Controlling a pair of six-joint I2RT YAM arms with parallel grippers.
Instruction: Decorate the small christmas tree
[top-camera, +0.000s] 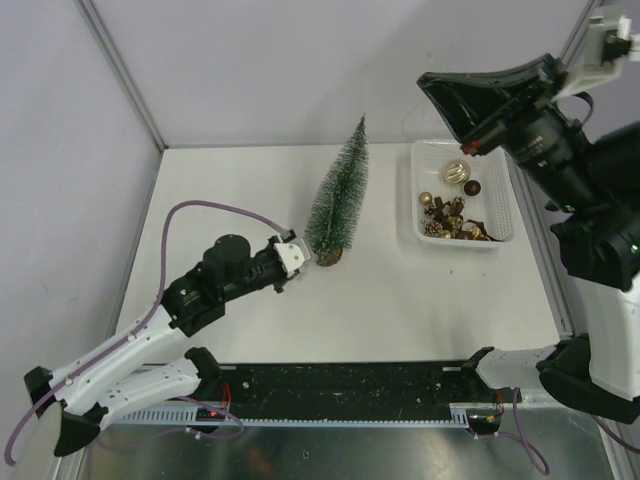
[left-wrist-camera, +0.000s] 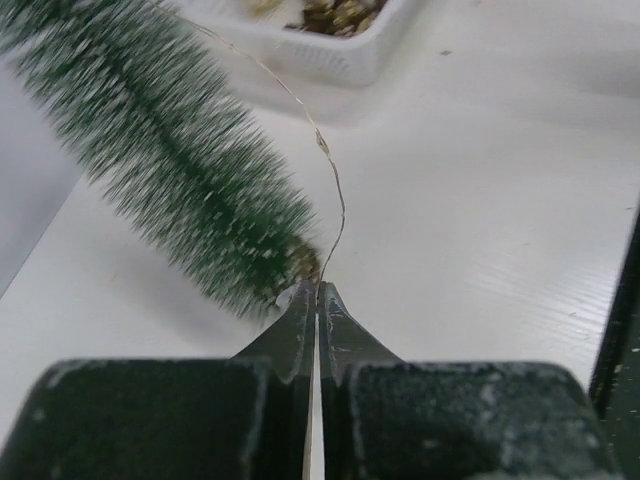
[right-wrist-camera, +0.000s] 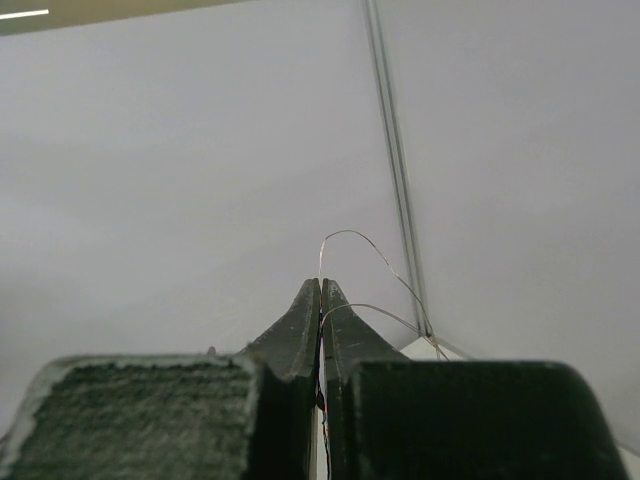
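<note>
Currently: small christmas tree (top-camera: 338, 195), standing, middle of table (top-camera: 400, 300); left hand (left-wrist-camera: 317, 292), pressed together on wire (left-wrist-camera: 337, 190) at its base; right hand (right-wrist-camera: 320, 285), raised far right, apparently pinching the same wire. Advice: hold it taut, wind gently.

White-and-black arms (top-camera: 110, 360), purple cables (top-camera: 215, 205) (matte black fingers (left-wrist-camera: 290, 335))

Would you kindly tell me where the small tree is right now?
The small tree stands mid-table in the top view, left of the white basket, its base beside the left tool, which pinches a thin wire.
</note>
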